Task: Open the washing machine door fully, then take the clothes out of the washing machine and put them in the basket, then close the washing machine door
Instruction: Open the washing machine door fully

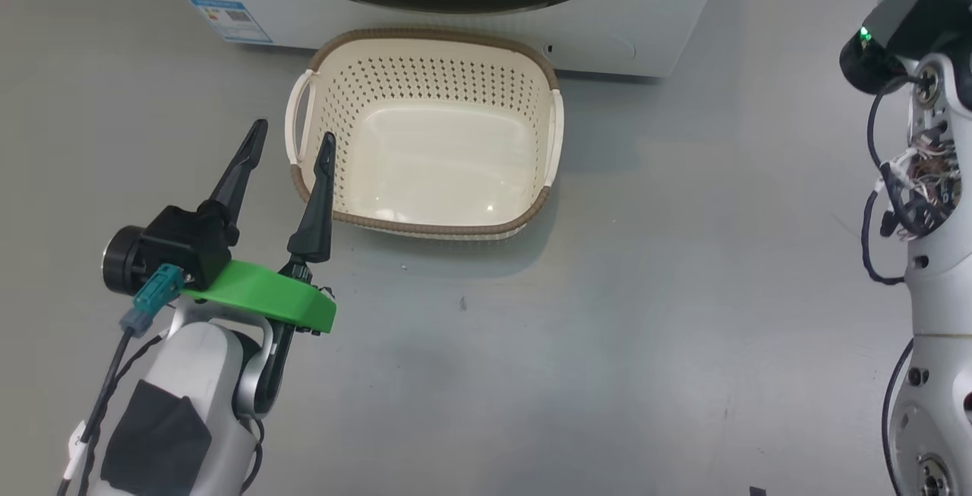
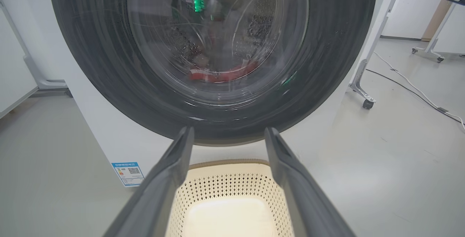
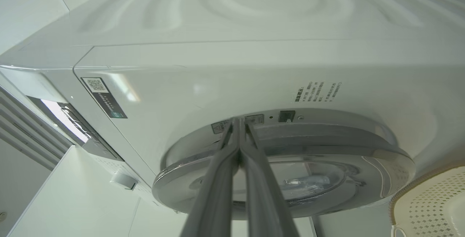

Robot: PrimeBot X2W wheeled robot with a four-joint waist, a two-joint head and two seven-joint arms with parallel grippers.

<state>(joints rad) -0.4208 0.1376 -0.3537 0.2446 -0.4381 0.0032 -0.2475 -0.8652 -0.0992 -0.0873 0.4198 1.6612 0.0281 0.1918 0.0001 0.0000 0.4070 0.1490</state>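
Head view puts my left gripper (image 1: 293,135) spread wide by the basket (image 1: 444,232), which sits on the floor (image 1: 645,329) just before the washing machine (image 1: 645,25), while my right gripper (image 3: 238,122), its fingers outside that view, is pinched together at the rim of the washing machine door (image 3: 363,150), the clothes (image 2: 225,75) red behind its glass.

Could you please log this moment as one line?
door: not fully open; clothes: in washer; basket: empty; left end effector: open; right end effector: shut

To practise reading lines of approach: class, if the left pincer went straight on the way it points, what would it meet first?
Probably the washing machine door, at its black lower rim, passing above the basket; depth is unclear.
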